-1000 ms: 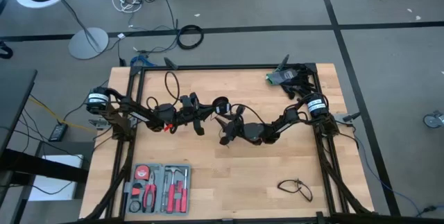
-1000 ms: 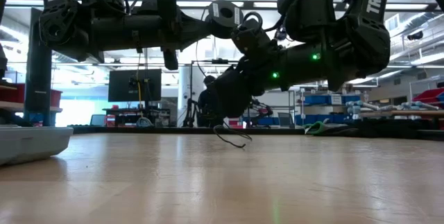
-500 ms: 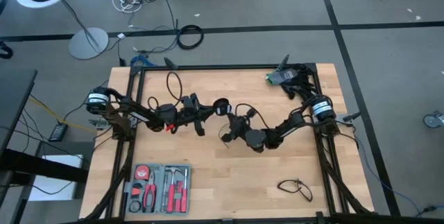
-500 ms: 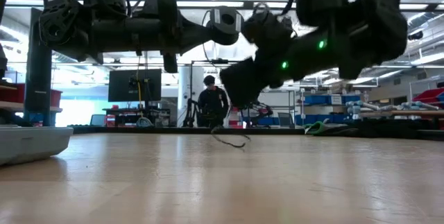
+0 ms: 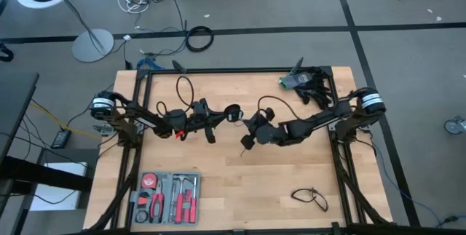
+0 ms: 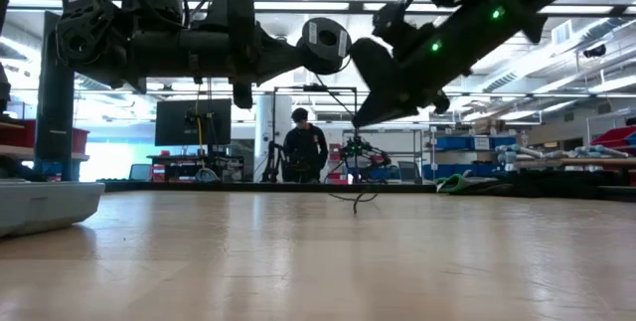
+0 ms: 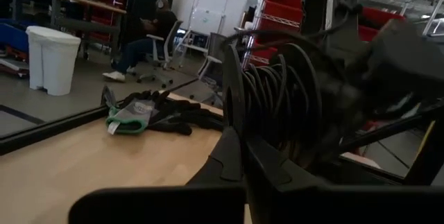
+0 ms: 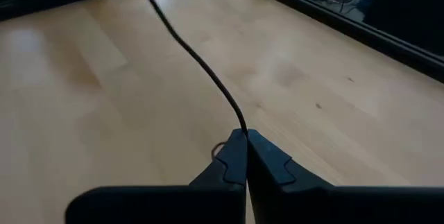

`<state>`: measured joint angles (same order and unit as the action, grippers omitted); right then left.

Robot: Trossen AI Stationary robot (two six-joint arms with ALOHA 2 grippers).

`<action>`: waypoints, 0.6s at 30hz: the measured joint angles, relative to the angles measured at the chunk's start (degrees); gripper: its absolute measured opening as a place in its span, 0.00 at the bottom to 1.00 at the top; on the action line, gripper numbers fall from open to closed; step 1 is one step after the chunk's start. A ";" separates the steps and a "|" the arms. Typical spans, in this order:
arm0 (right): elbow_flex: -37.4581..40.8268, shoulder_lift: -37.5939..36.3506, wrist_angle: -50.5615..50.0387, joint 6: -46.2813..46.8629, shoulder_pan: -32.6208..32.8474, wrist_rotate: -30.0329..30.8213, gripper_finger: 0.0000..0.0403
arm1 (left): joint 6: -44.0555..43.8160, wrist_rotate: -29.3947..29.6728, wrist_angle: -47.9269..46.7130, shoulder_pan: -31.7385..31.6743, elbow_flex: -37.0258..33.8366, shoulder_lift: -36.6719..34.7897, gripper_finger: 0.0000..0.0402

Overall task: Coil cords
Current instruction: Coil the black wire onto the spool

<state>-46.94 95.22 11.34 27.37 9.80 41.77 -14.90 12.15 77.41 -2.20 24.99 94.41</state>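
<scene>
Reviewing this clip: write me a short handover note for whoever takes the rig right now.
Left gripper: shut on the coiled cord, held above the table's middle.
Right gripper: shut on the cord's loose strand, held above the table just right of the left gripper.
Short cord: lies untouched near the front right corner.
Done: several loops sit gathered at the left gripper.
Left: wind the remaining strand onto the coil, then likely coil the short cord.
Gloves lie back right, tool tray front left.
</scene>
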 joint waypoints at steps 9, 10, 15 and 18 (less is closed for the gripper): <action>0.00 -9.13 -14.17 4.31 0.20 -2.20 0.00 | 0.81 0.19 -2.62 0.24 0.00 0.00 0.00; 0.00 -10.47 -16.59 5.60 0.09 -2.44 0.00 | 0.79 0.19 -3.25 0.33 -0.02 0.00 0.00; 0.00 -16.92 -21.19 8.87 -0.94 -2.97 0.00 | 1.52 0.55 -6.26 0.95 -0.02 0.00 0.00; 0.00 -19.47 -17.69 8.87 -1.94 -3.60 0.00 | 2.93 2.42 -8.06 1.64 0.04 -0.07 0.00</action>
<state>-46.94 75.75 -6.35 36.24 7.85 38.16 -11.97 14.58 69.35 -0.55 25.04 94.35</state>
